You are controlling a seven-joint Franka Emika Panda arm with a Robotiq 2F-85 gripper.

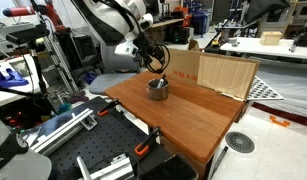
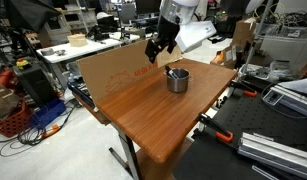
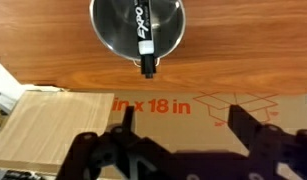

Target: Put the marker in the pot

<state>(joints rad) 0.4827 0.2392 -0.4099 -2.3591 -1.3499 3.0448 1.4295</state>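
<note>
The small round grey metal pot [image 1: 157, 89] stands on the wooden table, seen in both exterior views [image 2: 177, 79] and at the top of the wrist view [image 3: 138, 27]. The black marker [image 3: 144, 38] lies inside the pot, leaning with one end over its rim; it shows as a thin stick in an exterior view [image 2: 172, 71]. My gripper [image 3: 181, 125] [image 1: 153, 58] is open and empty, raised above and beside the pot, in front of the cardboard; it also shows in an exterior view [image 2: 159, 47].
A flat cardboard box [image 1: 215, 72] printed "in x 18 in" stands along the table's far edge [image 2: 118, 65]. The wooden table [image 1: 188, 115] has edges close to the pot. Lab benches and clutter surround it.
</note>
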